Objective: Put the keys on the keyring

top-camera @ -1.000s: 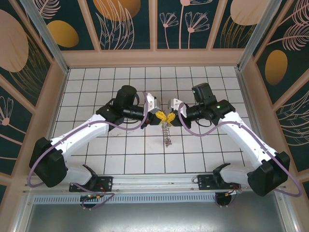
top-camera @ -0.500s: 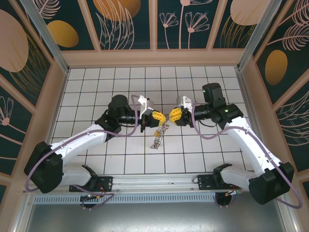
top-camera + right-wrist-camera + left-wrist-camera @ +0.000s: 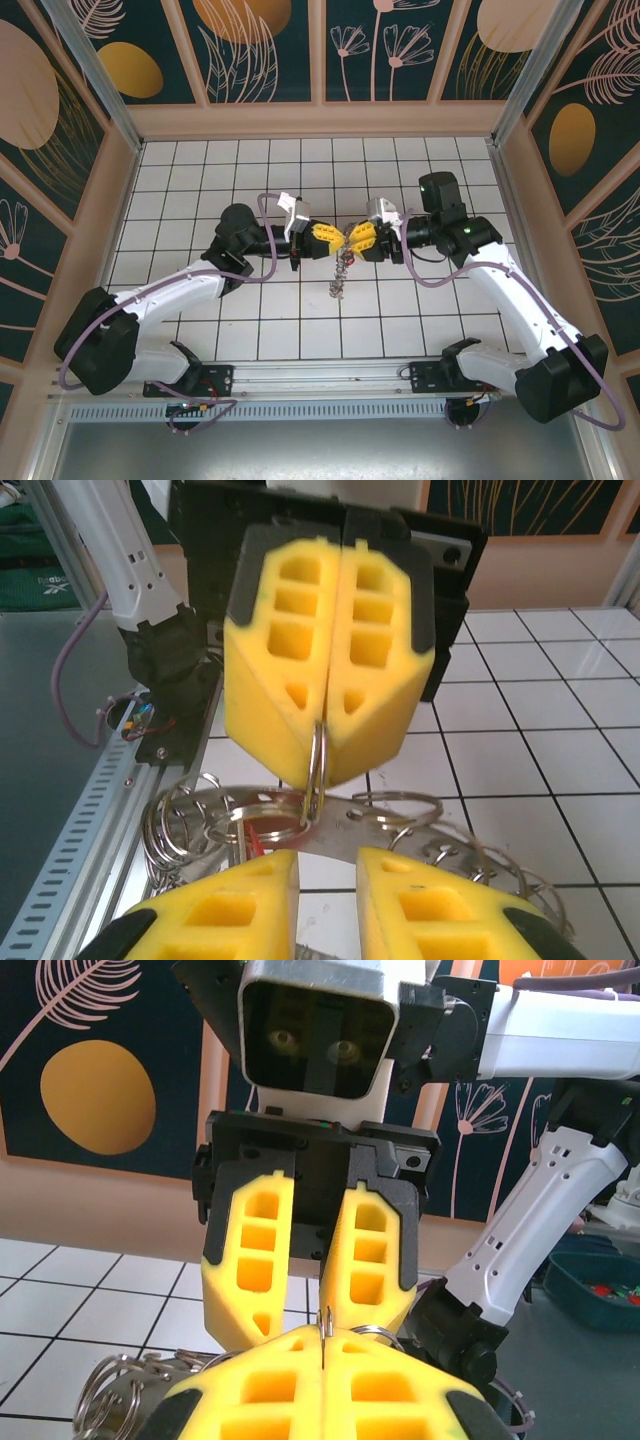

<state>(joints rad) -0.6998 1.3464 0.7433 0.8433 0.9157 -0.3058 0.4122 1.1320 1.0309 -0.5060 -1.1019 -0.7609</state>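
Pinching the keyring [image 3: 342, 274] in the clenched left gripper [image 3: 332, 240] mid-table, links dangling; facing from the right, right gripper [image 3: 353, 240] jaws parted, released.

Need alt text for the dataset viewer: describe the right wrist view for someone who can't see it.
The left end effector, yellow fingers shut, pinches a thin silvery loop of the keyring, whose tangle of metal rings spreads below over the white tiled table. The right end effector sits at the bottom edge, yellow fingers apart, just under that loop.

One left gripper [image 3: 337, 239], one right gripper [image 3: 351, 240], one keyring [image 3: 342, 274].
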